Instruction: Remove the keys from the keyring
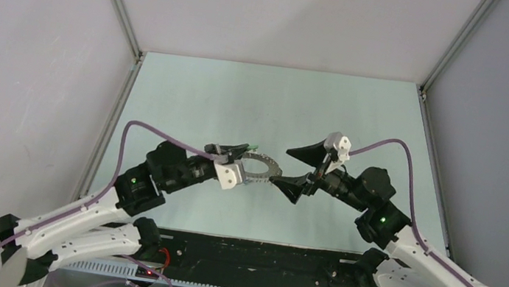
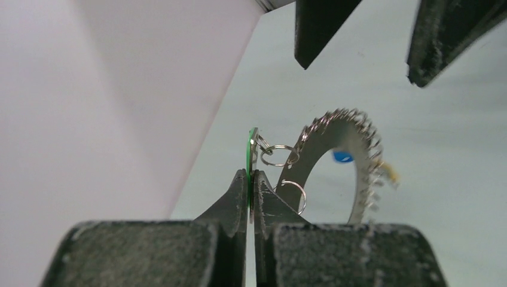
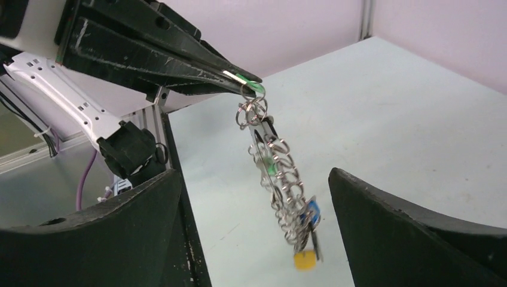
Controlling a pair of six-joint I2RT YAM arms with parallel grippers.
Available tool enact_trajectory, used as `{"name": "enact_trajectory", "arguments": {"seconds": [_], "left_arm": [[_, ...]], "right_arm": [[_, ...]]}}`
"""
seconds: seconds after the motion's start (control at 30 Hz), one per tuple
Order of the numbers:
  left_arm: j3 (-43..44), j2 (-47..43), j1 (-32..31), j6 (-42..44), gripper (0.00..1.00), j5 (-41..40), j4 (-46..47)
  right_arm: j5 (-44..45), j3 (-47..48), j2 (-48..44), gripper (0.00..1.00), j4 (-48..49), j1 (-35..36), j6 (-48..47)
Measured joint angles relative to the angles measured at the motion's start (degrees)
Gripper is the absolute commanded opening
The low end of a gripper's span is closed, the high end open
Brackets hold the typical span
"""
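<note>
My left gripper [image 2: 251, 173] is shut on a thin green tag [image 2: 252, 146] and holds it above the table. The keyring [image 2: 359, 143], a wide flat metal ring edged with many small split rings, hangs from that tag by small rings. A blue tag [image 3: 311, 212] and a yellow tag [image 3: 305, 260] dangle at its lower end. In the top view the keyring [image 1: 261, 168] hangs between both arms. My right gripper [image 1: 280, 166] is open, its fingers on either side of the keyring [image 3: 281, 179] without touching it. The left gripper [image 3: 257, 81] shows in the right wrist view.
The pale green table [image 1: 272, 101] is bounded by white walls and aluminium frame posts [image 1: 118, 3]. A black strip and cable trunking [image 1: 251, 262] run along the near edge by the arm bases.
</note>
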Motion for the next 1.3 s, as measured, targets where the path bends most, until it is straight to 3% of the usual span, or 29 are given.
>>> {"name": "enact_trajectory", "arguments": {"seconds": [0.23, 0.43, 0.47, 0.53, 0.6, 0.73, 0.97, 1.17, 1.3], "left_arm": [[3.56, 5.18, -0.02, -10.10, 0.00, -0.09, 0.07], [3.56, 5.38, -0.17, -21.90, 0.00, -3.89, 0.07], [3.56, 5.35, -0.17, -24.39, 0.00, -5.14, 0.04], [3.56, 5.14, -0.17, -28.65, 0.00, -7.37, 0.00], [3.54, 4.33, -0.17, -32.41, 0.00, -9.27, -0.09], [2.34, 0.28, -0.24, -39.65, 0.00, -13.97, 0.22], [-3.37, -6.27, -0.22, -45.33, 0.00, -21.05, 0.92], [-3.67, -5.95, -0.22, -44.30, 0.00, -19.08, 1.33], [-3.74, -4.46, -0.24, -43.21, 0.00, -14.88, 1.44]], "right_arm": [[5.27, -1.25, -3.37, 0.99, -1.03, -0.87, 1.73], [4.02, -1.31, -4.87, 0.99, -2.78, -3.30, 4.66], [3.69, -1.40, -5.16, 0.97, -2.73, -3.56, 4.68], [3.74, -1.88, -5.60, 0.84, -2.67, -3.65, 4.66], [3.93, -2.16, -5.51, 0.62, -3.32, -3.65, 4.02], [3.87, -2.21, -4.17, 0.47, -4.98, -3.15, 2.03], [4.50, -2.21, 0.59, 0.37, -2.84, 1.25, -3.23], [2.99, -2.21, 7.37, 0.37, 4.68, 1.46, -6.05], [1.22, -2.21, 9.68, 0.29, 8.96, 1.46, -8.59]]}}
